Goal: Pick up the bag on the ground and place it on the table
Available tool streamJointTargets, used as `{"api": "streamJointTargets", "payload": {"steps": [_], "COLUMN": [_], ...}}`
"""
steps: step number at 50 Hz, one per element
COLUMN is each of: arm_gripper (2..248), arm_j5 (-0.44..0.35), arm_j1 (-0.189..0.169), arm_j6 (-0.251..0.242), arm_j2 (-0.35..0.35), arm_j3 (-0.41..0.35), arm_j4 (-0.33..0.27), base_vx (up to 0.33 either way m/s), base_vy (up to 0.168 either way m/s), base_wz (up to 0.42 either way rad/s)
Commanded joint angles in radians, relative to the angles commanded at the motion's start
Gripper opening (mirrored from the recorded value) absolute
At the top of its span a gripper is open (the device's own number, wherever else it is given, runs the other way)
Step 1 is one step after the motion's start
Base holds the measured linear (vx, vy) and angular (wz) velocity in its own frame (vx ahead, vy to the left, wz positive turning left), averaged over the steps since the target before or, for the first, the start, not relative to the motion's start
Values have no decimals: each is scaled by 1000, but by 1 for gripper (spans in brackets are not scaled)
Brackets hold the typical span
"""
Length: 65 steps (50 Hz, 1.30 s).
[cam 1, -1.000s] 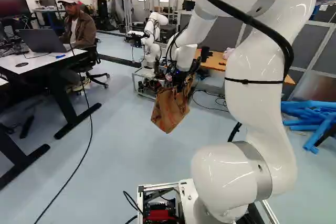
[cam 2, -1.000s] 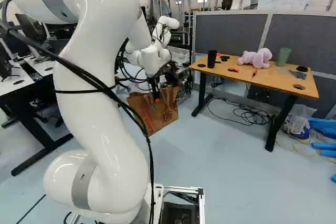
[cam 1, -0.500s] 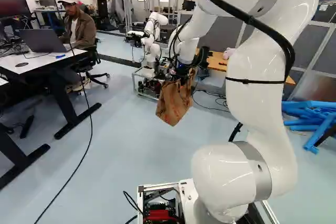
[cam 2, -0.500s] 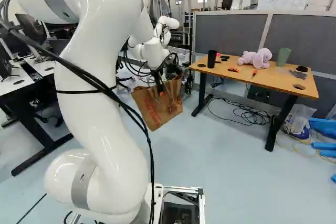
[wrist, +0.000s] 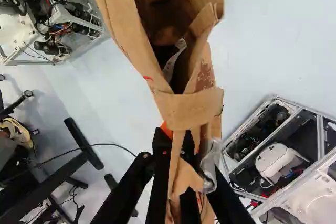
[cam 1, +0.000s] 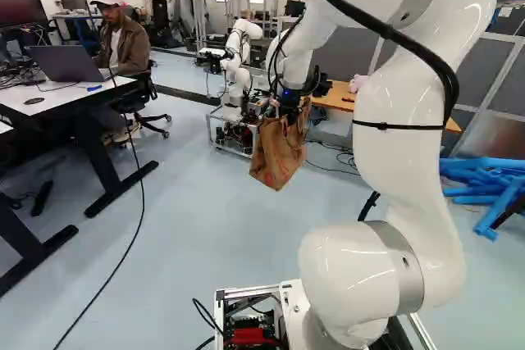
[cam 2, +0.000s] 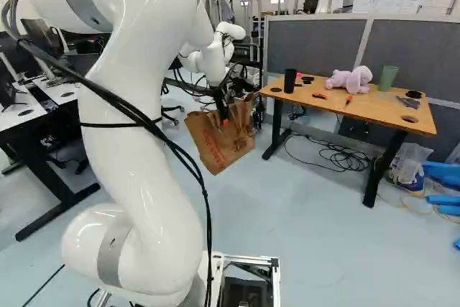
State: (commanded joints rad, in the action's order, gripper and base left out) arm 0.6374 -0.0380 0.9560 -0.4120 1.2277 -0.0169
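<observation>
Bag (cam 2: 218,152) lifted, carrying step — jaws (wrist: 184,148) pinched nearly closed on it — next should be raising it over the wooden surface (cam 2: 375,110).

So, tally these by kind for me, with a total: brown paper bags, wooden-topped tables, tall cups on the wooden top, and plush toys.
Brown paper bag: 1
Light wooden-topped table with black legs: 1
Tall cups: 2, one black cylindrical cup and one green tapered cup
Pale pink plush toy: 1
Total: 5
</observation>
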Motion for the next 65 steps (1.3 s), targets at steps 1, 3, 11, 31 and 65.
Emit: {"api": "streamJointTargets", "payload": {"steps": [1, 3, 11, 31, 65], "arm_gripper": [21, 21, 21, 21, 21], "arm_j5": [5, 16, 60, 170, 346], "arm_j1": [0, 0, 1, 2, 2], "arm_j6": [0, 0, 0, 0, 0], "arm_j2": [-1, -2, -1, 41, 138], "arm_j3": [4, 13, 39, 51, 48], "arm_j4": [-3, -8, -27, -64, -92], "base_vx": [0, 0, 0, 0, 0], "base_vy": [0, 0, 0, 0, 0], "base_wz": [0, 0, 0, 0, 0]}}
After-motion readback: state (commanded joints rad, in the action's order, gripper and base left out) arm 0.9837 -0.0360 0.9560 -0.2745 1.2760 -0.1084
